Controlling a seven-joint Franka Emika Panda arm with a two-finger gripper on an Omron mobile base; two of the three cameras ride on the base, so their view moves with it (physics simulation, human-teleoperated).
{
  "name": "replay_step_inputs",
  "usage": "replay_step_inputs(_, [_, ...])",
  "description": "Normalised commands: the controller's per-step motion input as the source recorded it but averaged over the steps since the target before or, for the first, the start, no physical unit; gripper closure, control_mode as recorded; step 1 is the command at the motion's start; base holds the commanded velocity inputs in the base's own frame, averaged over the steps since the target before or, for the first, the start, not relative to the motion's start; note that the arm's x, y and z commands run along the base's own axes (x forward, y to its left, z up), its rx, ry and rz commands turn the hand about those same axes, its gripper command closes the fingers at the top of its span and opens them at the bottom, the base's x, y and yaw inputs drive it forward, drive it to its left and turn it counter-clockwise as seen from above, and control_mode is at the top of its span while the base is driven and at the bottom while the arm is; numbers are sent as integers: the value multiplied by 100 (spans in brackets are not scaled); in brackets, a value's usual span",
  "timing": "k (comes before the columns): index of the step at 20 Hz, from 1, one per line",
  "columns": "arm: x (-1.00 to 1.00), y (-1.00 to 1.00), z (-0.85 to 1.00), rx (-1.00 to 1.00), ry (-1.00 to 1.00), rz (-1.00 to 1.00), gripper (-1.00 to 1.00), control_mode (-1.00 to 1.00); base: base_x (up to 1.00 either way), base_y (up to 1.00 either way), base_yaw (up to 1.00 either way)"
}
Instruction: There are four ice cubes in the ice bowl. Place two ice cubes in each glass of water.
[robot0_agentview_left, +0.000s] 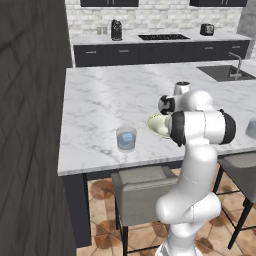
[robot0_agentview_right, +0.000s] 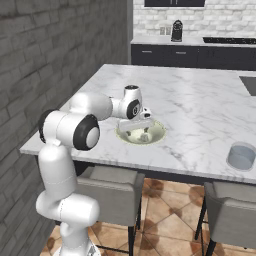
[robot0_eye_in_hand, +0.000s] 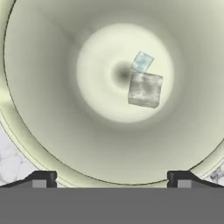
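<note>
Marble island counter (robot0_agentview_left: 100, 100), dark brick wall (robot0_agentview_left: 30, 100), grey stools (robot0_agentview_left: 145, 192), pincer (robot0_eye_in_hand: 112, 179) released above ice bowl (robot0_eye_in_hand: 52, 131)

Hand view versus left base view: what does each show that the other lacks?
The hand view looks into the ice bowl and shows two ice cubes lying together near its centre, with the open jaws' tips at the bottom. The left base view shows a glass of water with blue ice cubes inside it, standing apart from the bowl on the marble counter. Both show the bowl and counter.
</note>
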Motion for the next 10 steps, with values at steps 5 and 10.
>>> replay_step_inputs(5, [13, 0, -16, -3, 0, 0, -100, -100, 0, 0, 0])
replay_step_inputs(10, [12, -1, -22, 0, 0, 0, -100, -100, 0, 0, 0])
